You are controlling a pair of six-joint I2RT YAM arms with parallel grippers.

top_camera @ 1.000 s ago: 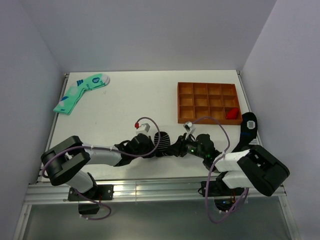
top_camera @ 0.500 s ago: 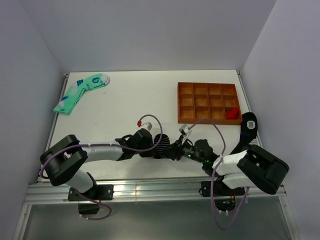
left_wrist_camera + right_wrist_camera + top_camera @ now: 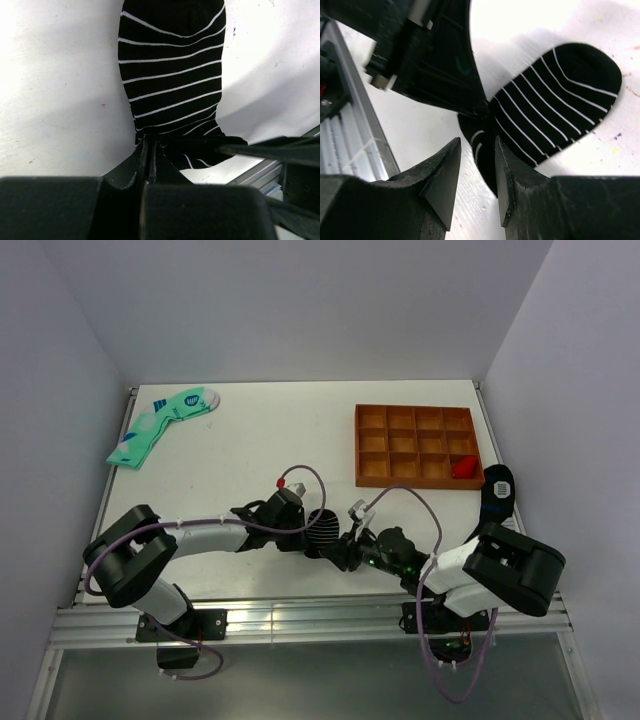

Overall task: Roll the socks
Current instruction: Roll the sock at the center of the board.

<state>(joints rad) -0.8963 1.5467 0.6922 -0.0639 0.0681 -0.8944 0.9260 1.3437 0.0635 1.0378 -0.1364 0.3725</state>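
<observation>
One striped black sock [image 3: 325, 527] lies flat near the table's front edge, its toe pointing away in the left wrist view [image 3: 172, 75]. My left gripper [image 3: 303, 531] [image 3: 150, 144] is shut on the sock's bunched near end. From the right, my right gripper [image 3: 339, 552] [image 3: 477, 145] faces that same end. Its jaws stand a little apart, and the sock's folded black edge [image 3: 485, 140] lies between the tips against the right finger [image 3: 512, 170]. A second black sock [image 3: 497, 490] lies at the table's right edge.
An orange compartment tray [image 3: 415, 408] stands at the back right with a red piece [image 3: 463, 468] in its near right cell. Mint-green socks [image 3: 160, 425] lie at the back left. The table's metal front rail [image 3: 350, 150] runs close in front of both grippers.
My right gripper has slid left and toward the front edge, closing in on the sock's end. The left gripper turned slightly, still pinching the sock, which moved a little nearer.
</observation>
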